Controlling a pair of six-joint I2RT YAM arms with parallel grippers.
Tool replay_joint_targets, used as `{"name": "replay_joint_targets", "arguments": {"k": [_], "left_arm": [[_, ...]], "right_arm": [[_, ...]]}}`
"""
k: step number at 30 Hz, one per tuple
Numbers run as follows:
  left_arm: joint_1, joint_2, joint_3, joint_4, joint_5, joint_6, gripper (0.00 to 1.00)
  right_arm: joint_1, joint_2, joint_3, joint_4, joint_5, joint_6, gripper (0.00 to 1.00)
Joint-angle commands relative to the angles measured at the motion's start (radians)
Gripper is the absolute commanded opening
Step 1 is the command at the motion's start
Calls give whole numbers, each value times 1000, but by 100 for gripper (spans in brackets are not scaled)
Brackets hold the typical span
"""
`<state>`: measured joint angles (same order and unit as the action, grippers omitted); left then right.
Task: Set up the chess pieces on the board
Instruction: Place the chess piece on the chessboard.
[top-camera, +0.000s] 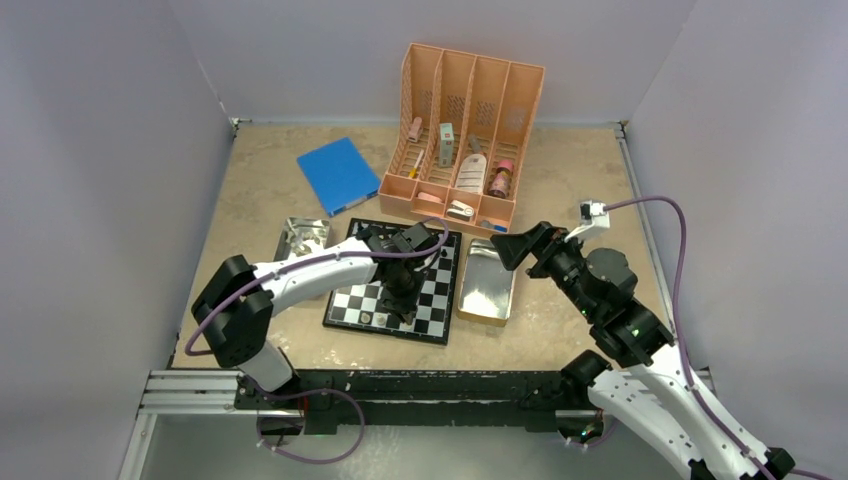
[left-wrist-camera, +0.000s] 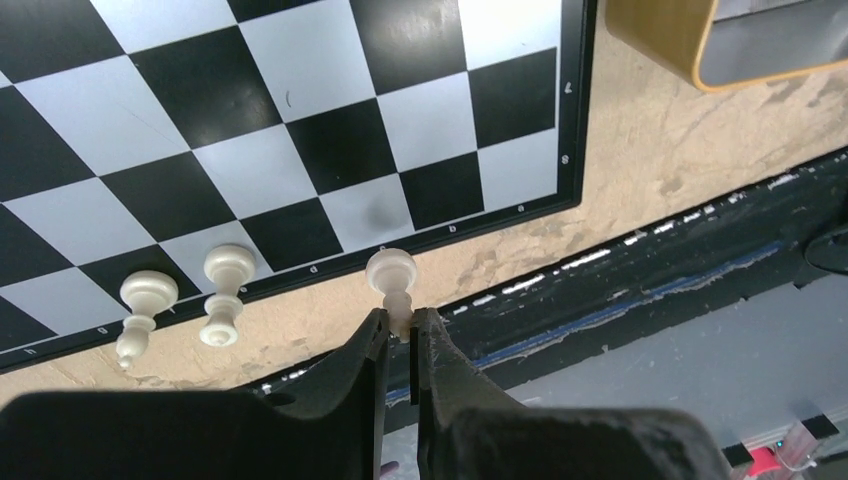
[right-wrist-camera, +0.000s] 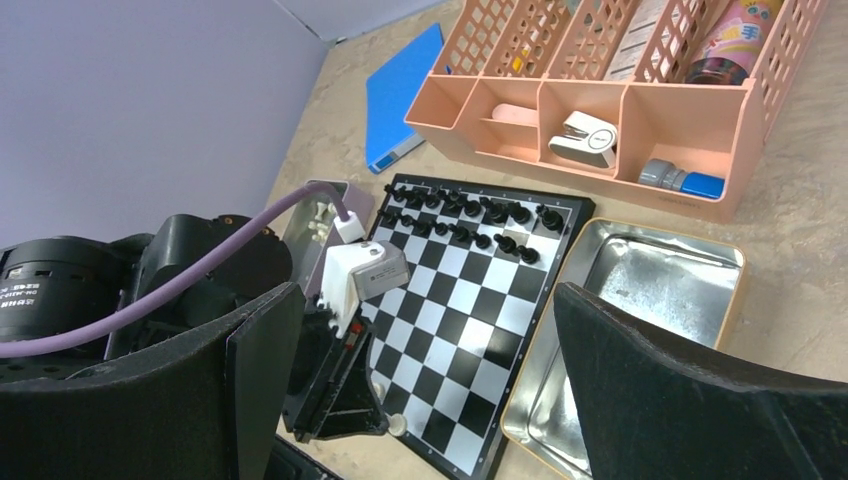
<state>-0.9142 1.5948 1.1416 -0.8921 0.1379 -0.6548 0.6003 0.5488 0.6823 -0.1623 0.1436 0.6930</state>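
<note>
The board (top-camera: 432, 300) lies mid-table, also seen from the wrist cameras (left-wrist-camera: 300, 150) (right-wrist-camera: 470, 290). Black chess pieces (right-wrist-camera: 460, 215) fill its two far rows. My left gripper (left-wrist-camera: 400, 325) (top-camera: 400, 303) is shut on a white piece (left-wrist-camera: 390, 272) (right-wrist-camera: 398, 425) by its top end, at the board's near edge. Two more white pieces (left-wrist-camera: 148, 295) (left-wrist-camera: 228, 270) stand on the near row beside it. My right gripper (right-wrist-camera: 428, 300) (top-camera: 508, 246) hangs wide open and holds nothing, above the right metal tray (top-camera: 487, 300).
A smaller metal tray (top-camera: 300, 238) left of the board holds pale pieces (right-wrist-camera: 318, 210). Behind the board stand the peach organizer (top-camera: 465, 130) and a flat blue book (top-camera: 338, 175). The right tray's rim (left-wrist-camera: 680, 50) lies close to the board's edge.
</note>
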Motion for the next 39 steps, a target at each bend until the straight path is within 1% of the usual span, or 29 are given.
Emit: {"name": "replay_joint_targets", "arguments": {"k": [1,13,19,27,32,36,39], "left_arm": [[-6,21,40,29,-48,-22,7],[-6,68,41,39,-62,-22,8],[-6,74,33,45,-67,-32,12],[-6,80,35,50,-61,-31,14],[-6,75,36,45,-63,-35,17],[-6,64,35,40,-63,-40,23],[-6,58,45,34,-57,-40,24]], "right_arm": [[3,-7,30,17,30,1,97],[3,-2,26,30,34,-4,97],[3,-1,25,30,37,-10,97],[3,-5,20,30,40,-12,97],[3,-4,18,33,40,-12,97],[3,-1,18,38,39,-13,97],[3,3,18,47,38,-12,97]]}}
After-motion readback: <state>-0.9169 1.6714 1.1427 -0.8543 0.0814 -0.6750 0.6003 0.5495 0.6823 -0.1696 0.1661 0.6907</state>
